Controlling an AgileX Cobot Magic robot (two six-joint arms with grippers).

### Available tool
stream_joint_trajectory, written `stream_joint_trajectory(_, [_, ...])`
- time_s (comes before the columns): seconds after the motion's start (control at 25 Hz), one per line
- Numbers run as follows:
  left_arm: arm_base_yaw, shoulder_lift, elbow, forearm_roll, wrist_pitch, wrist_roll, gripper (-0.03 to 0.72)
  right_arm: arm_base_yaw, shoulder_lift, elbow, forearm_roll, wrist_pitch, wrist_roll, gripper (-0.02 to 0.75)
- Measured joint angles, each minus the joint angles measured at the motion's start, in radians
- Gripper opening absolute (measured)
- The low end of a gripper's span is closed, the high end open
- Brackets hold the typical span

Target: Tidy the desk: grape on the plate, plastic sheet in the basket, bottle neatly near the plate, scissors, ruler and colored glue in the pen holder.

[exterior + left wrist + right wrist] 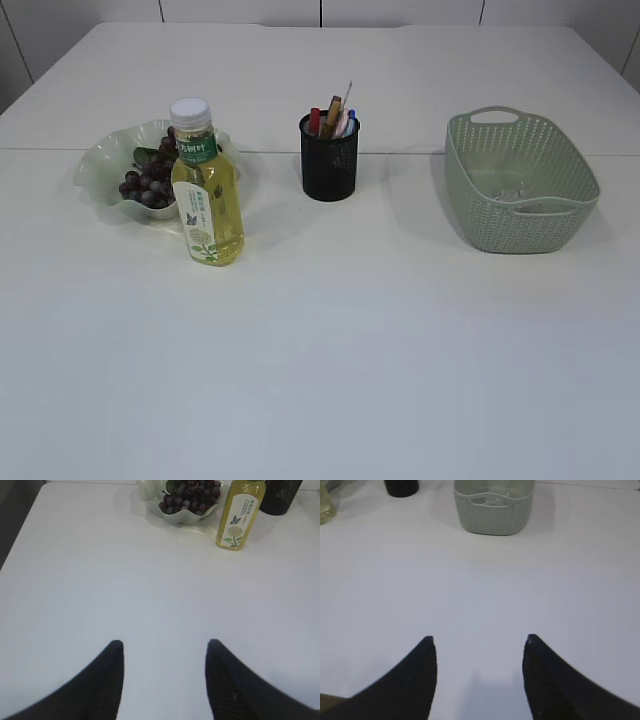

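counter [330,360]: basically bare now, nothing loose lying around afaict
basket [520,215]: far right. Something clear-ish at the bottom, prob the plastic sheet, but too faint to swear to it
plate [100,165]: far left, wavy rim, grape [148,185] bunch sitting in it, so that one looks done
bottle [206,185]: upright, just in front of the plate w/ its right edge right by it. Neat enough imo
pen holder [329,158]: middle back, stuffed w/ sticks and pens. Can't tell scissors vs ruler vs glue from here, too small
left gripper [164,677]: jaws apart, nothing between them, high over bare counter
right gripper [479,672]: same deal, open & empty, facing the basket
overall: looks pretty much finished, left arm seems parked, right still moving. Only the sheet + holder contents I can't confirm
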Motion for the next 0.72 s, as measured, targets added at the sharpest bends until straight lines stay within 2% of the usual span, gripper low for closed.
stream_joint_trajectory(0.16, [0.000, 0.000, 0.000, 0.000, -0.002, 0.000, 0.376, -0.104, 0.000, 0.000, -0.005, 0.000, 0.000, 0.438])
stream_joint_trajectory(0.28, [0.002, 0.000, 0.000, 0.000, -0.002, 0.000, 0.367, -0.148, 0.000, 0.000, -0.005, 0.000, 0.000, 0.438])
stream_joint_trajectory(0.72, [0.020, 0.000, 0.000, 0.001, -0.002, 0.000, 0.361, -0.158, 0.000, 0.000, 0.000, 0.000, 0.000, 0.438])
